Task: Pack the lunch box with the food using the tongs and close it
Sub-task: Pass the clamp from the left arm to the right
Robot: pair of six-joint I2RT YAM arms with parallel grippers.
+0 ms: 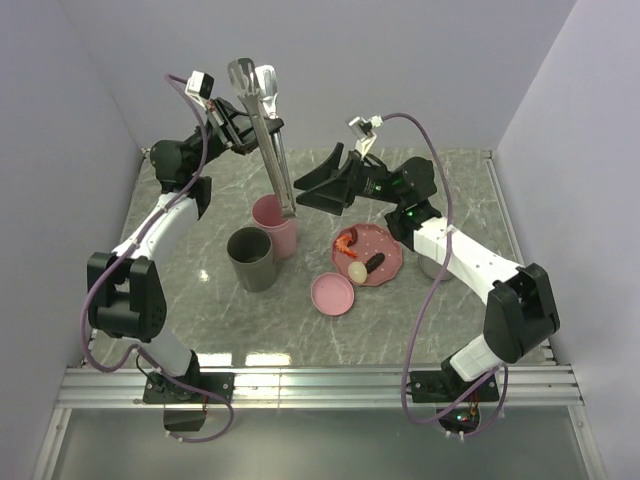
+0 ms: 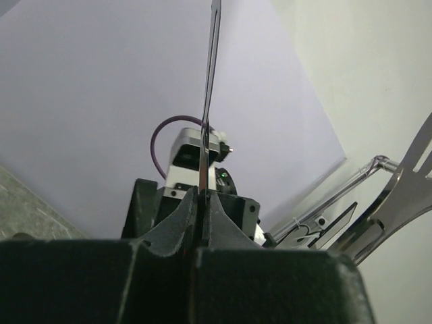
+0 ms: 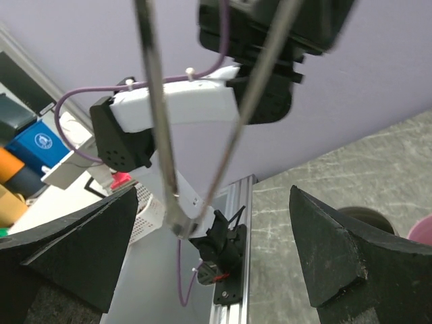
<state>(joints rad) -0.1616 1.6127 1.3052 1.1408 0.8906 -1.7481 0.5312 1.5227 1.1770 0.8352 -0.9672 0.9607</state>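
Observation:
The grey metal tongs (image 1: 268, 120) hang upright, scoop ends up and joined end down above the open pink lunch box (image 1: 276, 228). My left gripper (image 1: 248, 128) is shut on one thin arm of the tongs (image 2: 204, 162); the other arm's scoop (image 2: 413, 185) spreads off to the right. My right gripper (image 1: 305, 190) stands open just right of the tongs' joined end (image 3: 177, 226), which shows between its fingers (image 3: 74, 250) without touching them. The food lies on the pink plate (image 1: 392, 256): an orange-red shrimp (image 1: 345, 240), a cream egg (image 1: 356, 270) and a brown sausage (image 1: 373, 263).
A grey cup (image 1: 251, 259) stands in front of the lunch box on its left. A round pink lid (image 1: 332, 294) lies flat just in front of the plate. Purple walls close in the table at the back and sides, and a metal rail (image 1: 320, 380) runs along the near edge.

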